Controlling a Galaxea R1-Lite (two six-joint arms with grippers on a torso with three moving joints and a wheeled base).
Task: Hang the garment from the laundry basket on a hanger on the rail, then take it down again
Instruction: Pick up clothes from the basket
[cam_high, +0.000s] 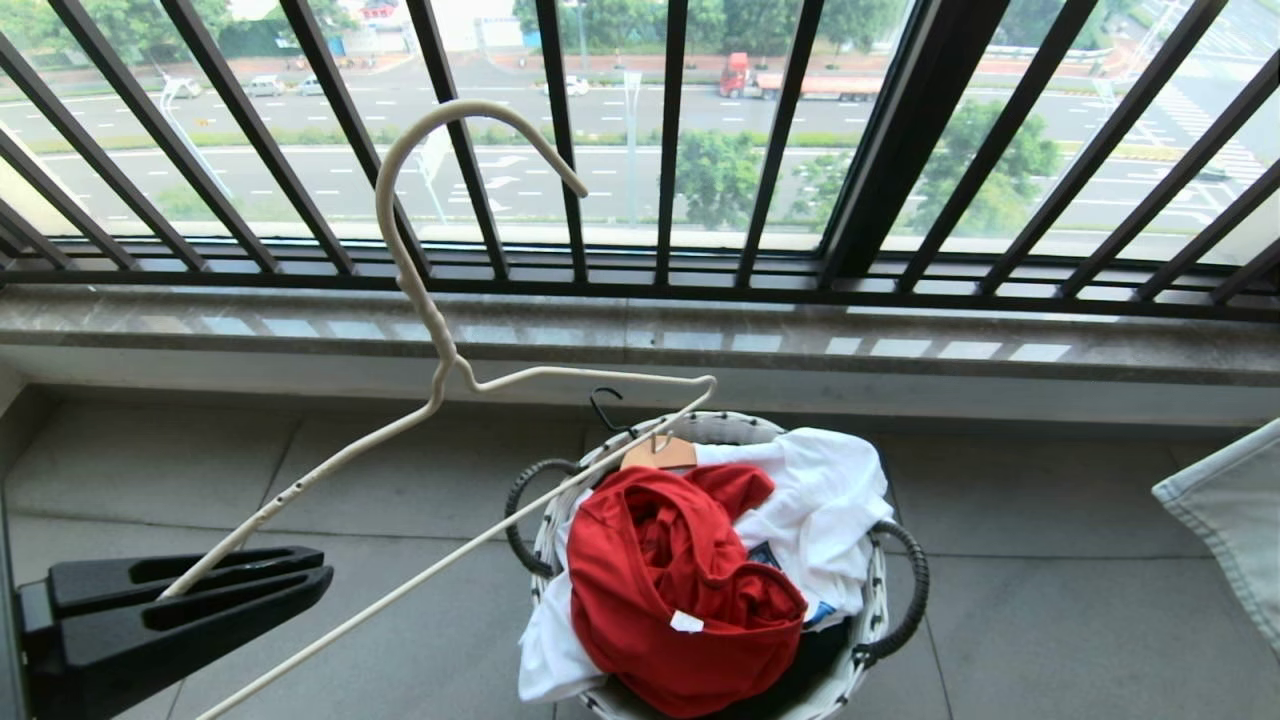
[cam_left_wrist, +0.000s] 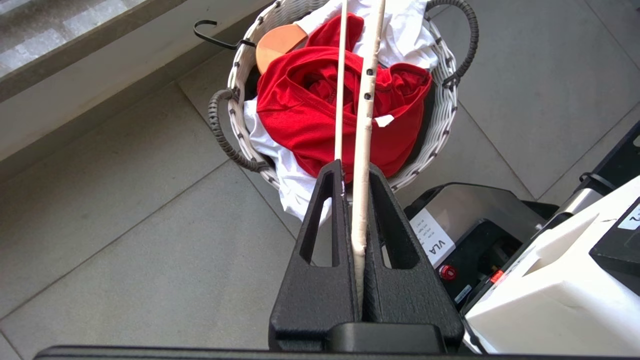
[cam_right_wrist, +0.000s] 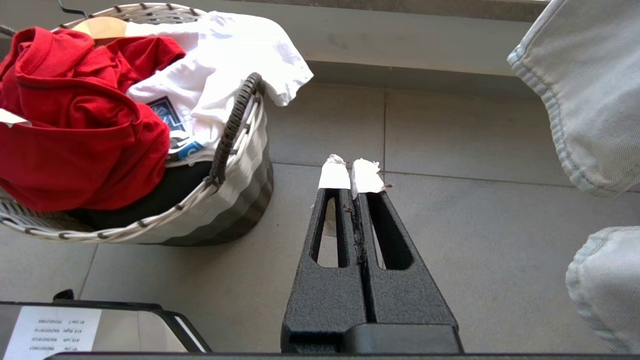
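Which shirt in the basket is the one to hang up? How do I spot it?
Find the round white basket on the floor below the barred window. The shirt is the bright red one bunched on top. A small white label marks it, and the shirt beside it is white.

Daylight is pouring in through the window railing, and the street beyond is looking bright, almost washed out. The stone sill is catching pale glare patches. The floor tiles are lying evenly lit under soft shadows. The head view is bending the bars outward toward its edges. The red garment is glowing, saturated and sharp.
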